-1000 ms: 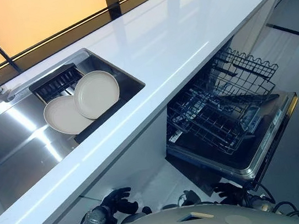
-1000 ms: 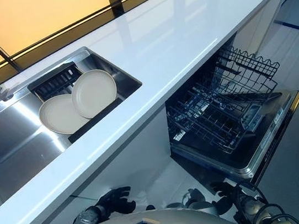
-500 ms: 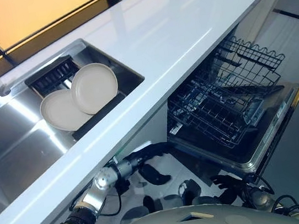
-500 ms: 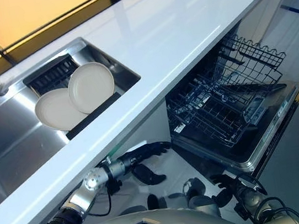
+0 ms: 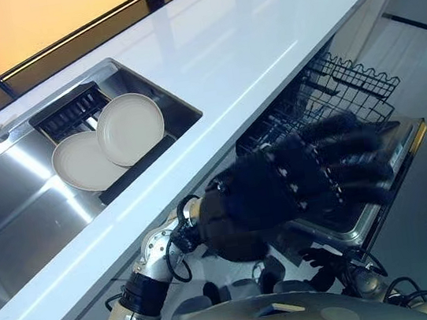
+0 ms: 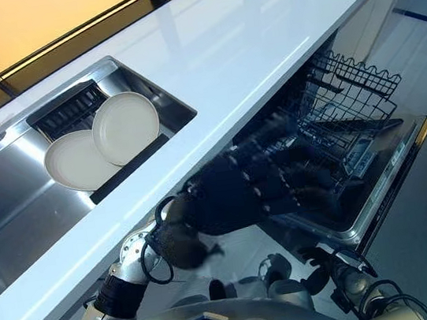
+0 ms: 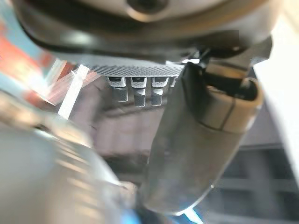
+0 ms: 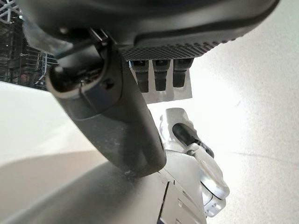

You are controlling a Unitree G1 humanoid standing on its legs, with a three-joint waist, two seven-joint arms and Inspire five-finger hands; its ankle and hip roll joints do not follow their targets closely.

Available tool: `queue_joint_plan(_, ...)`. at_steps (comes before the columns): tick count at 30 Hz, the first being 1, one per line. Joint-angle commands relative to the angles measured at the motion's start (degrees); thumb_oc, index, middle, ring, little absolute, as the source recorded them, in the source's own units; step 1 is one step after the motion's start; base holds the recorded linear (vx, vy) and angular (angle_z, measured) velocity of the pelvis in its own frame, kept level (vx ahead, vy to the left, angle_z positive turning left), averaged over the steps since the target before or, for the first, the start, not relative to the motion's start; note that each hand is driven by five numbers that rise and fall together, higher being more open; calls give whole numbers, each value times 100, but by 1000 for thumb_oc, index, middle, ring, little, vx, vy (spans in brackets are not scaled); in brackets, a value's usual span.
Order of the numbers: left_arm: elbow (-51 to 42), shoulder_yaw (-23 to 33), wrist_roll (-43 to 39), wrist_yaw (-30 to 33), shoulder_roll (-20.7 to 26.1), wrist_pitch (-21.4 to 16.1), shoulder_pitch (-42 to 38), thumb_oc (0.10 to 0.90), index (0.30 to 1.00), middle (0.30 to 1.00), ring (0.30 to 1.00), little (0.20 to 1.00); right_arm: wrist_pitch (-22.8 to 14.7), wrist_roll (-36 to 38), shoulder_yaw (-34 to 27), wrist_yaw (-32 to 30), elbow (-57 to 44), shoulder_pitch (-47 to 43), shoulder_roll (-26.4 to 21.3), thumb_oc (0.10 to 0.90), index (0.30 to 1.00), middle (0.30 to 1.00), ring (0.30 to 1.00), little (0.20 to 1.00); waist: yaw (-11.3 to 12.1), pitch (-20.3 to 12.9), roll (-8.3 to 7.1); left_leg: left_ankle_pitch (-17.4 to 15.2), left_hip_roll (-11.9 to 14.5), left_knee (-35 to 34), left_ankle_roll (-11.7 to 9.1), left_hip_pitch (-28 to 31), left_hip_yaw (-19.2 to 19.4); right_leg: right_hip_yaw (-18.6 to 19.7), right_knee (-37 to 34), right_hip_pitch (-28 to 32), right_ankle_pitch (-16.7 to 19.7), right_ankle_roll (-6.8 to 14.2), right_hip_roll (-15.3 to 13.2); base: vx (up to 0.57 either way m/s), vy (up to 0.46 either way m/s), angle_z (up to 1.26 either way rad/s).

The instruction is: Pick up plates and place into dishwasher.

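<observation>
Two pale round plates [image 5: 109, 140] lie overlapping in the steel sink [image 5: 14, 212], propped against a dark slotted drain tray [image 5: 72, 114] at the sink's far right end; the right-hand plate [image 6: 125, 127] rests partly on top of the other [image 6: 70, 162]. Being round, they offer no long axis, only a tilted rim on the upper plate. They sit beyond the front edge of the white table [image 5: 244, 36], up and to the left of the left hand [image 5: 296, 180], which hangs in the air higher than and in front of that edge, across the open dishwasher [image 5: 365, 218] and its wire rack [image 6: 341, 106]. That hand is the nearer one; its fingers are spread and relaxed, holding and touching nothing. The right hand [image 5: 323, 258] shows low by the dishwasher door, well apart from the plates, fingers loosely extended and empty.
</observation>
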Motion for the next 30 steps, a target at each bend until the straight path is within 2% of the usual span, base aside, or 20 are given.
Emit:
queue_joint_plan(1,-812,171,-544,1092,-487,-1902,-727,800,900,900,900,900,-145,269,312,-34,250,-399,644,800,900,900,900,900,117,-69,96,-793,-329,26,248,79,-103,-100,537,-179,-590,8,394,0,0,0)
queue_joint_plan(2,-919,328,30,1596,-375,-2633,-745,800,900,900,900,900,-110,268,321,-44,195,-374,649,800,900,900,900,900,127,-71,104,-780,-323,26,237,69,-105,-104,537,-185,-590,-2,398,0,0,0)
queue_joint_plan(4,-867,805,2283,2815,158,-4949,-700,800,900,900,900,900,-61,180,234,-65,7,-217,627,800,900,900,900,900,169,-47,138,-757,-317,26,225,74,-135,-144,544,-167,-606,-4,402,-15,1,0)
queue_joint_plan(5,-762,1061,2952,3286,463,-5692,-660,800,900,900,900,900,-105,135,169,-110,-28,-119,618,800,900,900,900,900,199,-59,156,-743,-322,26,232,53,-165,-167,547,-180,-611,-3,408,0,0,0)
queue_joint_plan(6,-789,1373,4115,3921,734,-6249,-610,800,900,900,900,900,-173,106,112,-154,-34,-25,604,800,900,900,900,900,227,-62,171,-735,-330,26,234,51,-201,-186,549,-170,-628,-6,414,0,0,0)
queue_joint_plan(7,-793,1804,5738,5010,962,-6626,-559,800,900,900,900,900,-302,66,61,-229,15,100,607,800,900,900,900,900,263,-95,178,-731,-349,26,240,44,-244,-212,546,-159,-655,-16,428,1,16,3)
queue_joint_plan(8,-767,2108,6525,5555,1202,-6745,-560,800,900,900,900,900,-391,46,32,-282,77,170,619,800,900,900,900,900,291,-134,174,-741,-362,26,249,44,-264,-243,538,-142,-677,-18,433,14,10,11)
queue_joint_plan(10,-720,2594,9119,7132,1657,-6544,-661,800,900,900,900,900,-517,48,-2,-320,195,256,636,800,900,900,900,900,324,-224,151,-754,-374,26,245,43,-290,-253,538,-122,-724,-26,452,39,-10,18)
queue_joint_plan(11,-673,2737,9854,7632,1980,-6279,-777,800,900,900,900,900,-527,55,-6,-324,221,263,634,800,900,900,900,900,335,-289,151,-731,-384,26,248,-2,-293,-258,519,-152,-702,-24,457,48,-20,14)
queue_joint_plan(12,-598,2863,10827,7926,2240,-5885,-912,800,900,900,900,900,-529,110,29,-323,246,263,623,800,900,900,900,900,335,-339,149,-724,-382,26,244,-20,-285,-258,514,-165,-704,-28,462,42,-16,9)
queue_joint_plan(13,-439,2866,11387,8120,2569,-5538,-1047,800,900,900,900,900,-518,133,43,-318,259,260,614,800,900,900,900,900,324,-376,162,-722,-387,26,248,-30,-277,-267,511,-170,-703,-23,462,53,-2,11)
queue_joint_plan(14,-222,2851,11594,8049,3025,-5087,-1274,800,900,900,900,900,-496,146,50,-296,250,256,599,800,900,900,900,900,296,-416,182,-714,-387,26,251,-38,-249,-272,506,-183,-692,-13,459,47,10,10)
queue_joint_plan(16,108,2827,11655,7876,3581,-4657,-1545,800,900,900,900,900,-479,193,107,-277,217,250,539,800,900,900,900,900,259,-451,235,-708,-379,26,250,-41,-208,-269,515,-200,-692,-16,454,48,26,12)
queue_joint_plan(19,998,2597,11435,7710,4649,-4250,-2007,800,900,900,900,900,-386,194,136,-268,54,254,412,800,900,900,900,900,172,-462,352,-700,-375,26,256,-26,-112,-259,526,-221,-666,9,444,60,55,-1)
queue_joint_plan(20,1238,2508,11345,7666,4873,-4171,-2136,800,900,900,900,900,-344,195,141,-271,-14,260,369,800,900,900,900,900,151,-455,378,-694,-375,26,263,-23,-90,-249,530,-225,-659,15,438,53,66,-11)
queue_joint_plan(21,1449,2441,11487,7672,5092,-4183,-2238,800,900,900,900,900,-288,208,139,-261,-83,270,324,800,900,900,900,900,130,-450,409,-694,-371,26,267,-17,-62,-242,538,-229,-657,25,429,74,94,-13)
queue_joint_plan(22,1911,2211,11515,7811,5552,-4237,-2420,800,900,900,900,900,-211,199,149,-229,-174,292,238,800,900,900,900,900,72,-429,474,-694,-370,26,278,-11,-6,-230,546,-242,-640,48,414,86,101,-12)
queue_joint_plan(23,2090,2114,11417,7782,5720,-4278,-2532,800,900,900,900,900,-172,186,140,-216,-215,311,211,800,900,900,900,900,55,-421,489,-695,-370,26,282,-8,20,-224,546,-248,-631,60,404,79,86,-11)
queue_joint_plan(28,2669,1686,11585,7815,6235,-4490,-2911,800,900,900,900,900,-76,94,138,-187,-292,388,82,800,900,900,900,900,-32,-383,558,-702,-375,26,292,0,136,-174,522,-273,-580,128,360,83,82,-11)
queue_joint_plan(30,2844,1412,11584,7710,6394,-4462,-3123,800,900,900,900,900,-56,6,144,-184,-306,420,29,800,900,900,900,900,-73,-360,579,-713,-386,26,306,5,176,-140,507,-286,-555,160,340,101,94,-6)
